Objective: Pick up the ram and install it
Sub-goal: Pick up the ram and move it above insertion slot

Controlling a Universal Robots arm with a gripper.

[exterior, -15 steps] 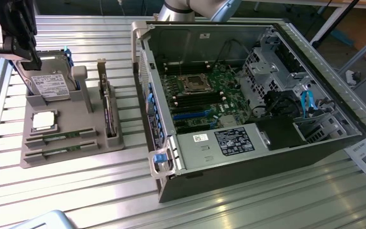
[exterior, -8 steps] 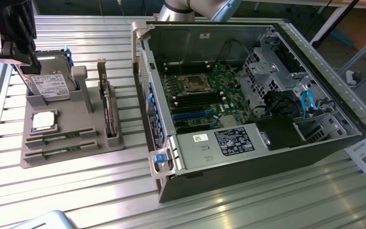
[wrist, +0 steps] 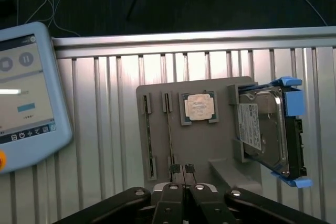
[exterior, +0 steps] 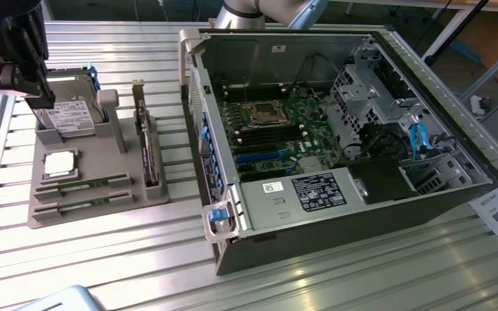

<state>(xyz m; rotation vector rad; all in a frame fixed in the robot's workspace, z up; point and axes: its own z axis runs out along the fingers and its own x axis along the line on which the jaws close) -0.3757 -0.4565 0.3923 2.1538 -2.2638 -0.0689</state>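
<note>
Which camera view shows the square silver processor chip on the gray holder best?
The wrist view. It looks straight down on the processor chip, sitting unobstructed in its square pocket on the gray holder. The exterior view shows the chip at a slant, with glare on its top.

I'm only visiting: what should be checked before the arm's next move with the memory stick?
1. The ram lies in the gray holder: ok.
2. The end effector is open for grasping: not ok, shut and empty.
3. The end effector is lined up over the ram: cannot tell.
4. The computer case is open, motherboard exposed: ok.
5. The memory slots are free: ok.
</note>
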